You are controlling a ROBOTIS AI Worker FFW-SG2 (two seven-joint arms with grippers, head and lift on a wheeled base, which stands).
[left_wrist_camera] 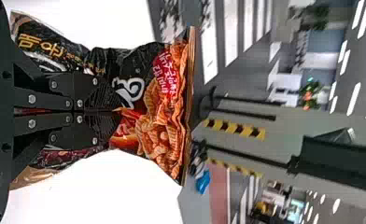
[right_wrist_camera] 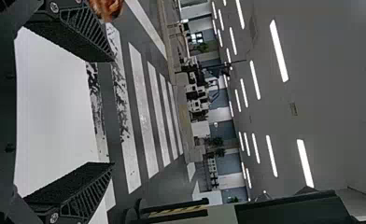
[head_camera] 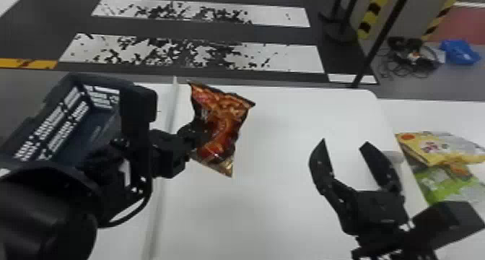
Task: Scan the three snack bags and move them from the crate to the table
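- Across the middle, the white worktop (head_camera: 281,212) offers likely scanning room.
- The crate (head_camera: 57,122) sits left.
- Rightward, the yellow bag (head_camera: 429,149) overlaps the green bag (head_camera: 444,187).
- The left claw (left_wrist_camera: 115,111) pinches the red bag's (head_camera: 223,125) waist, perhaps for handover.
- The right claw (head_camera: 344,142) gapes empty, probably to receive.

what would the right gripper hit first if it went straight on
Probably nothing nearby: the right gripper points across the white table toward its far edge, and that way looks free, though its height above the tabletop is hard to judge.
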